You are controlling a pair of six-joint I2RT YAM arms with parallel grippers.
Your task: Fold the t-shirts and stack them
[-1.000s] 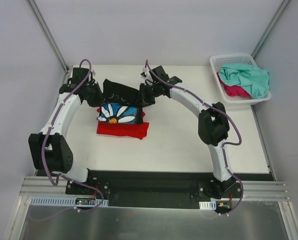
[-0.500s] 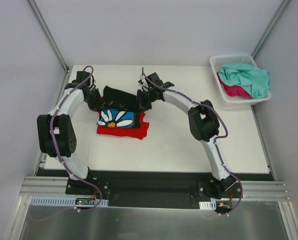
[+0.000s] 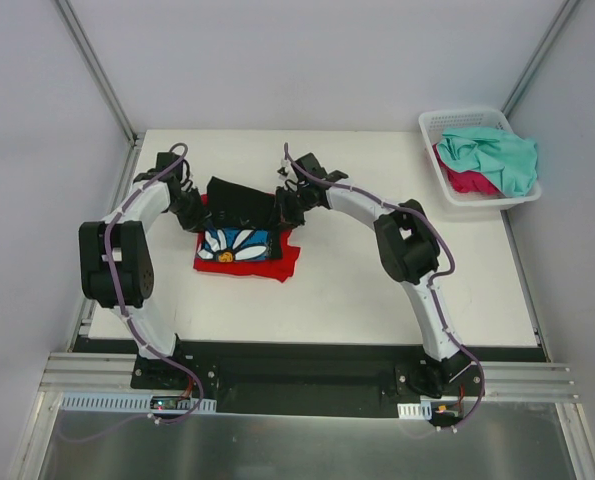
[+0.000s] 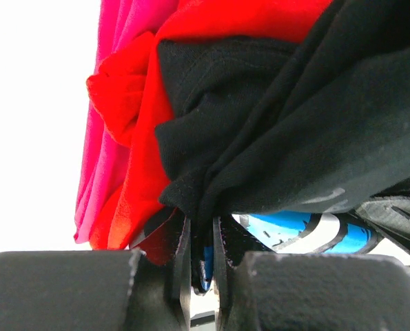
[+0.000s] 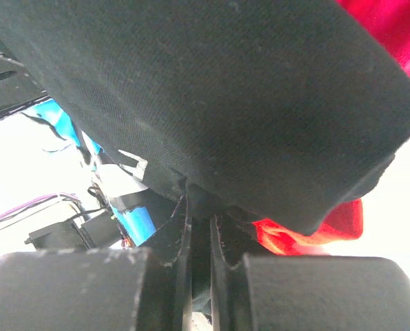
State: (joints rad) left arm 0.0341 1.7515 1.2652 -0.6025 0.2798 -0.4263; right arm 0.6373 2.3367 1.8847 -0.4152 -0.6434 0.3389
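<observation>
**Obs.** Black t-shirt (image 3: 239,198) sits left of centre on the desk (image 3: 377,290), directly on top of a flattened red t-shirt (image 3: 280,266). The daisy print (image 3: 235,245) faces up on its near half. The far half is lowered onto the stack as a dark flap between the two hands.

**Left hand** (image 4: 201,240): fingers closed on a bunched fold of black cloth at the flap's left end. Red cloth and a magenta-pink layer (image 4: 103,117) lie just beside the pinch. I cannot tell whether any of that is caught too.

**Right hand** (image 5: 199,227): closed the same way on the black hem at the flap's right end, with a bit of red showing under it.

**Reading.** Each hand holds one end of the same edge, probably to keep that edge taut and straight so the flap comes over as a single panel instead of crumpling. Folding on top of the red shirt means the finished fold lands straight on the stack with no later transfer.

**Step (judged).** Mid-fold on the black shirt, with the far half already brought forward and lowered onto the stack, and the hands about to let go.

**Remaining.** The white basket (image 3: 432,124) at the far right corner holds a teal t-shirt (image 3: 495,152) piled over a pinkish-red one (image 3: 467,183), both unfolded.

**Risk.** The red layer could drag along with the flap.
</observation>
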